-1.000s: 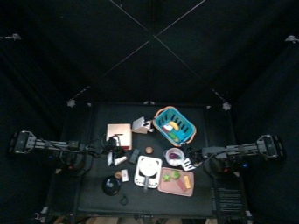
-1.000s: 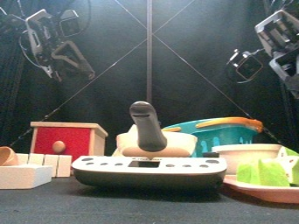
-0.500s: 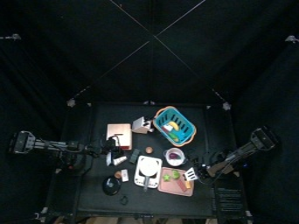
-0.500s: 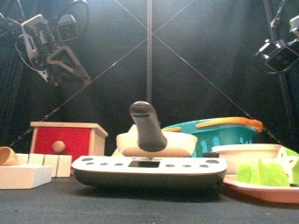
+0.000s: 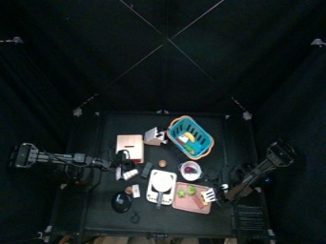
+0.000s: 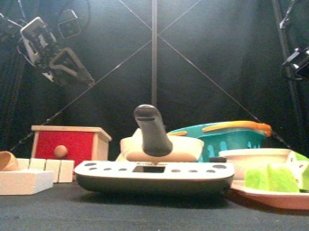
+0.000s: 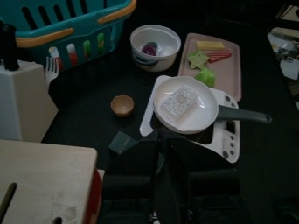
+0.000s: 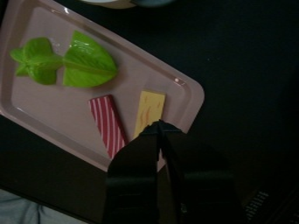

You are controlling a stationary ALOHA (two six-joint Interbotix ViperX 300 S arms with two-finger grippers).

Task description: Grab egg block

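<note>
Egg block [image 7: 181, 103] sits flat in the white pan [image 7: 212, 115] on the stove base [image 6: 154, 175] at the table's front, and nothing touches it. Just beside it on my right, the right gripper [image 8: 158, 129] hangs over the pink tray [image 8: 47, 105] with its jaws pinched together on nothing, its tip next to the yellow strip [image 8: 149, 109]. Farther back on the other side, the left gripper [image 7: 162, 156] hovers high, its jaws likewise closed and empty, looking down toward the pan and the teal basket [image 7: 70, 31] beyond.

Tray [image 8: 70, 114] surface bare around blocks [image 8: 128, 121]
</note>
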